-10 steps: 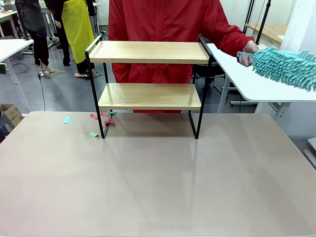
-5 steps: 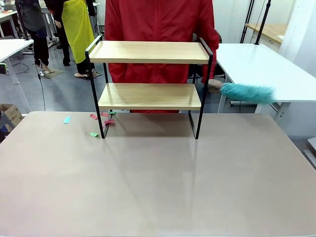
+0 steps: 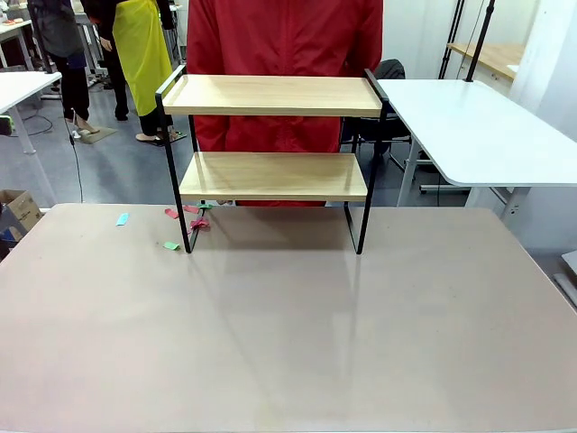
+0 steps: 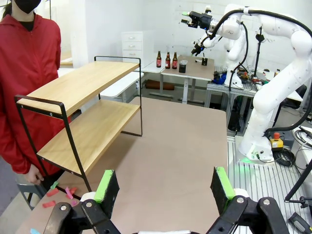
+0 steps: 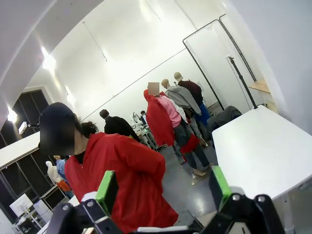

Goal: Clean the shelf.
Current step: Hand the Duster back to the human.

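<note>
The shelf point(image 3: 273, 95) stands at the far side of the brown table, two light wooden boards in a thin black frame, both boards bare. In the left wrist view the shelf point(image 4: 83, 112) is seen from its end, well ahead and left of my left gripper point(image 4: 165, 183), which is open with nothing between its green pads. My right gripper point(image 5: 163, 187) is open too, raised and facing the room. A person in a red jacket point(image 3: 284, 36) stands right behind the shelf. The teal duster is out of view.
Several small paper scraps point(image 3: 185, 219), red, green and teal, lie on the table by the shelf's left leg. A white table point(image 3: 473, 126) stands at the back right. The brown table point(image 3: 288, 343) spreads wide in front of the shelf.
The person lowered the teal duster from the right side down behind the shelf and out of sight, and drew the arm back. The shelf and scraps have not moved.
</note>
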Robot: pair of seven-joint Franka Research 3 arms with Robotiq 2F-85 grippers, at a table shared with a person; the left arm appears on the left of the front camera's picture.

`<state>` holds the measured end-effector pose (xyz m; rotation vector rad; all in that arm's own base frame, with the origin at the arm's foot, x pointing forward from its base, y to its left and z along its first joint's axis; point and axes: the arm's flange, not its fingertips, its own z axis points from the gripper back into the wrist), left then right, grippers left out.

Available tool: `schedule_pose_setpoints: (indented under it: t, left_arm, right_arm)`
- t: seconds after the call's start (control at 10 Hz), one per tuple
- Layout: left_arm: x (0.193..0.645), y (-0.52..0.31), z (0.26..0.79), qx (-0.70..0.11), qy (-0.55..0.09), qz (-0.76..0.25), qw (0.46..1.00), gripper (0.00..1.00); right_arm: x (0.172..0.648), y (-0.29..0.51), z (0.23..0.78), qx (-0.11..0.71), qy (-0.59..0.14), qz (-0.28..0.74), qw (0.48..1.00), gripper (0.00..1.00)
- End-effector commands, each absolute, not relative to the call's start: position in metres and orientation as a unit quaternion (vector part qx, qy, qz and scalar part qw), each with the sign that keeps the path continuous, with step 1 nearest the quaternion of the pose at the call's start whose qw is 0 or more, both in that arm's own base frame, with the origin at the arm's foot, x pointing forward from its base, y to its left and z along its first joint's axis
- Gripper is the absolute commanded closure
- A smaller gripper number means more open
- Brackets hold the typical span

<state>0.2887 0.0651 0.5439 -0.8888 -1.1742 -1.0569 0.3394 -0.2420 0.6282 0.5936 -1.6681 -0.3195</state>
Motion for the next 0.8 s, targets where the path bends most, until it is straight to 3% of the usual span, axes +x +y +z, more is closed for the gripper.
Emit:
schedule_pose_setpoints:
  t: [0.0, 0.7]
  left_arm:
    - [0.2911, 0.0639, 0.5466, -0.39, -0.523, -0.456, 0.606, 0.0]
    - [0.2911, 0.0639, 0.5466, -0.39, -0.523, -0.456, 0.606, 0.0]
  right_arm:
    - [0.3376, -0.2407, 0.6267, 0.253, -0.727, -0.139, 0.623, 0.0]
    - [0.3376, -0.2407, 0.6267, 0.253, -0.727, -0.139, 0.623, 0.0]
